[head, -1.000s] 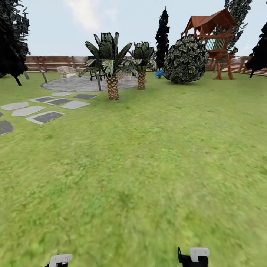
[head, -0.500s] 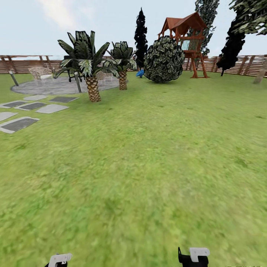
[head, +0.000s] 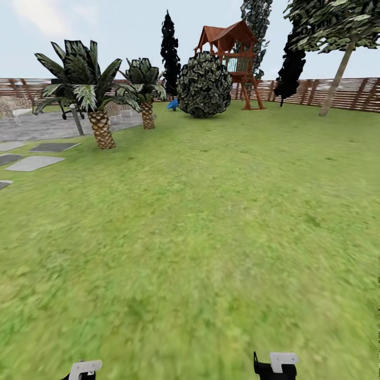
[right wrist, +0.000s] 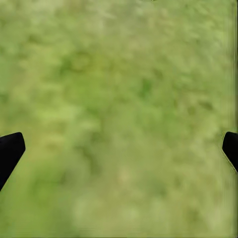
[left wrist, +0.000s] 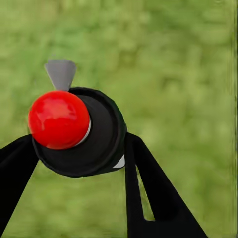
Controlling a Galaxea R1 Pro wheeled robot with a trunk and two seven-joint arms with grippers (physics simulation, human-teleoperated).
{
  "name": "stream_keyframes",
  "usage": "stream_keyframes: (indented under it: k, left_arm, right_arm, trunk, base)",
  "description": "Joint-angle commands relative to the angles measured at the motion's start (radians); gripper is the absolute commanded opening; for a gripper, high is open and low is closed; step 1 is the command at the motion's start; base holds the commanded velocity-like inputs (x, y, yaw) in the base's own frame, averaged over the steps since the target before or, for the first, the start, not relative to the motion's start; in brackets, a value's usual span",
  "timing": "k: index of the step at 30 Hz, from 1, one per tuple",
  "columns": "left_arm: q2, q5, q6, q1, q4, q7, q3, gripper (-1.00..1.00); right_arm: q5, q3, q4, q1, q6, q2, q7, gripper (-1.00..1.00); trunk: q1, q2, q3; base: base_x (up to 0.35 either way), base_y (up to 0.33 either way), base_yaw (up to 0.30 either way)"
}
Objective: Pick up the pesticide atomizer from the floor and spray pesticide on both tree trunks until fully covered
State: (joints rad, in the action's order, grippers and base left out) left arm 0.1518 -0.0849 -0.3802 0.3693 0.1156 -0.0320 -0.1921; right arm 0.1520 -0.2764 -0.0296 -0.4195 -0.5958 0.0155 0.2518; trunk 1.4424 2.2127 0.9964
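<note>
In the head view, my left end effector (head: 84,369) and right end effector (head: 277,364) peek in low over the grass (head: 211,237). Far ahead of both stand two palms (head: 100,126), a round bush (head: 203,87), a wooden play tower (head: 237,53) and the fence (head: 359,92). Ahead and to the right of the right end effector rises a leaning tree (head: 338,74); I cannot tell whether it is one of the two to spray. Nothing blocks the lawn between.

In the left wrist view, the left end effector is clamped on the sprayer (left wrist: 94,134), its red cap (left wrist: 58,119) and grey nozzle (left wrist: 60,73) pointing over grass.

In the right wrist view, that end effector's fingers (right wrist: 10,151) are spread wide, holding nothing.

I judge the step is driving toward a trunk: I should steer gently, keep the grip firm, and only aim the nozzle once thick bark is close ahead.
</note>
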Motion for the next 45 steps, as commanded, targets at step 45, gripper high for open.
stream_keyframes:
  k: [45]
  left_arm:
    - [-0.001, -0.007, 0.0, 0.001, -0.003, 0.0, -0.01, -1.0]
  right_arm:
    - [0.009, -0.009, 0.0, -0.001, -0.002, 0.0, 0.002, 1.0]
  trunk:
    - [0.0, 0.0, 0.001]
  base:
    - [0.338, -0.013, -0.3]
